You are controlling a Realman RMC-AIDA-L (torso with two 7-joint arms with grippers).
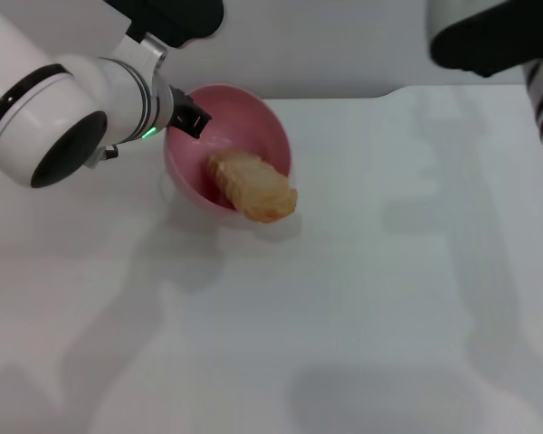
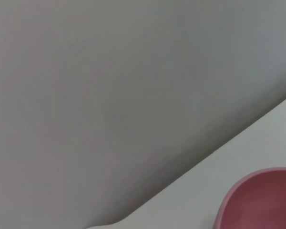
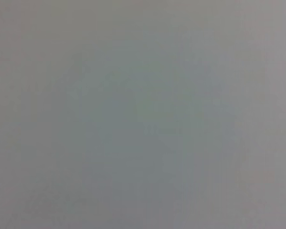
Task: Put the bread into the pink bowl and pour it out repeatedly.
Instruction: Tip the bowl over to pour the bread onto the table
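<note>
White surface, one bowl, one loaf

The plain white surface (image 1: 389,289) carries a pink bowl (image 1: 253,122) tipped on its side near the far left, and the bread (image 1: 252,185) sticks out over its rim.

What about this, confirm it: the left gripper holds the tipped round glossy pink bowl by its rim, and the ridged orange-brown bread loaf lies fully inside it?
Not quite. The head view shows the ridged orange-brown bread loaf sticking out over the lower rim of the tipped round glossy pink bowl, partly outside. The left gripper does hold the rim.
</note>
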